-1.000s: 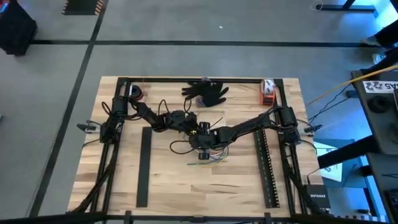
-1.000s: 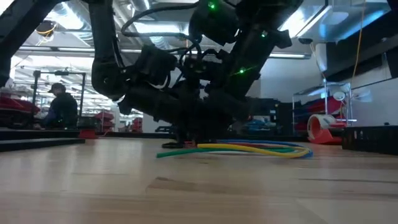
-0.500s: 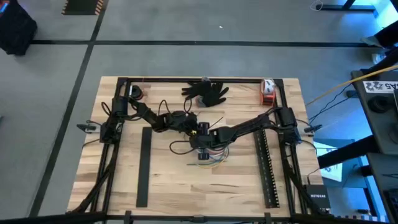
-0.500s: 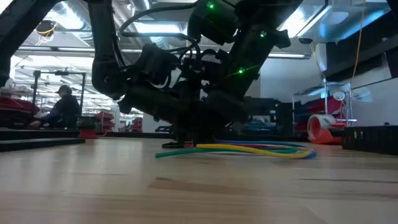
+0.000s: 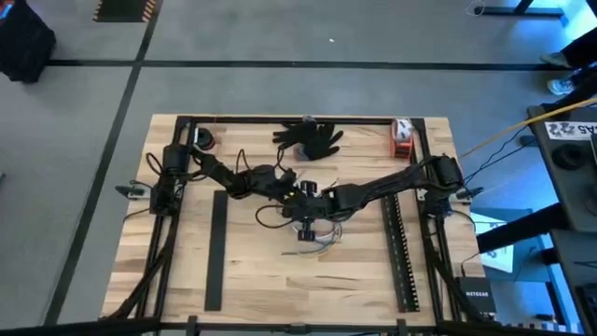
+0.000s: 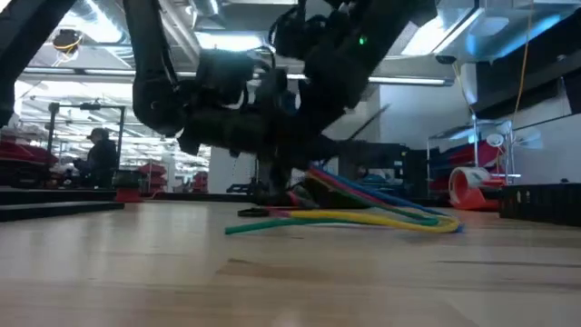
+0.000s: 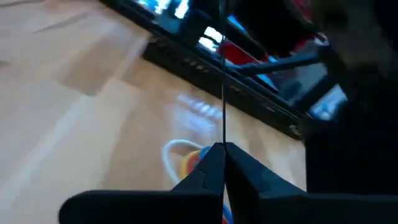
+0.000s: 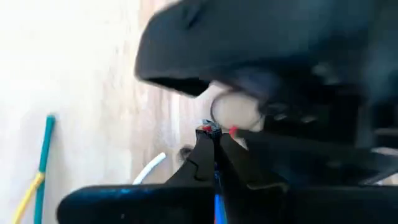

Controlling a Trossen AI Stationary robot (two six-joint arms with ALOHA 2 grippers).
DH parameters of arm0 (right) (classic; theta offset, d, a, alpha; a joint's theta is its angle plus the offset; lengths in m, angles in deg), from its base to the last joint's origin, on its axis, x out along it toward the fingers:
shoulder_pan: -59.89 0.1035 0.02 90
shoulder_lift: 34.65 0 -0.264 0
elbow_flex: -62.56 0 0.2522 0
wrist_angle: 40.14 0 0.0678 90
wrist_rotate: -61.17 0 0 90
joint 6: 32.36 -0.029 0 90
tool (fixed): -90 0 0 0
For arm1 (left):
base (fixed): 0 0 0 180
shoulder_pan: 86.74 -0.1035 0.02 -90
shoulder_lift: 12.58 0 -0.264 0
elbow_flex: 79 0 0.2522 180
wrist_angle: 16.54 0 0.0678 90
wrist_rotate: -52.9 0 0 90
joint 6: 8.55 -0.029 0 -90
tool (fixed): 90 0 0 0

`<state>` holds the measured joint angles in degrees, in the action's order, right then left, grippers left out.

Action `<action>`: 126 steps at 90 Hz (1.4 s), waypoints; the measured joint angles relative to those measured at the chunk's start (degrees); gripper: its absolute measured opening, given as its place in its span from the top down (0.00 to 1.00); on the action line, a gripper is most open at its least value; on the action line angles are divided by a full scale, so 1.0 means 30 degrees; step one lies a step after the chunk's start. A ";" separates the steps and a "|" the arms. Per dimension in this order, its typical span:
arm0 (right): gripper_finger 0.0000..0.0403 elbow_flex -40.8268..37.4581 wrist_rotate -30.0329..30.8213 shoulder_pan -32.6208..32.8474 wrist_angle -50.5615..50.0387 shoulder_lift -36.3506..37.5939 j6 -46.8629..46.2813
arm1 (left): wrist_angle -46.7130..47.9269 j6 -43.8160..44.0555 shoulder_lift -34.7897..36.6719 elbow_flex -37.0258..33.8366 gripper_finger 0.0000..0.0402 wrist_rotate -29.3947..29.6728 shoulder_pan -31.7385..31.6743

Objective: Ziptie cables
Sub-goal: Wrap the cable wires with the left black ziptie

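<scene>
Gripping thin, curved cables [image 6: 381,211] in the right and a thin black zip tie in the left, both claws meet above pale wood.

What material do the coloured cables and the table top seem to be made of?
The cables look plastic-coated: smooth, bright solid colours, bending in soft curves, one end raised off the surface. The table top looks like pale wood, with plank seams and grain; its finish appears somewhat glossy.

the cables [image 6: 381,211], a thin bundle of yellow, green, red and purple wires, are being held raised at one end, the far ends trailing on the wooden table.
</scene>
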<state>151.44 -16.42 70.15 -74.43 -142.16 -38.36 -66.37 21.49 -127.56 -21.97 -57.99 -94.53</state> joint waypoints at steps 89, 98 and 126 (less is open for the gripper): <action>1.00 0.4217 0.6095 0.2149 -0.2930 0.0880 0.2122 | 0.3647 -0.2581 0.0759 0.0061 1.00 -0.2606 -0.0383; 1.00 0.4656 0.6358 0.2209 -0.3546 0.0887 0.2241 | 0.3544 -0.2572 0.0757 0.0073 1.00 -0.2703 -0.0389; 1.00 0.4350 0.5512 0.2201 -0.5191 0.0853 -0.2306 | 0.3604 -0.2121 0.0757 0.0073 1.00 -0.2737 -0.0342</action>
<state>164.48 0.11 76.75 -90.00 -139.60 -45.28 -55.56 15.13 -125.29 -21.75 -66.20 -95.55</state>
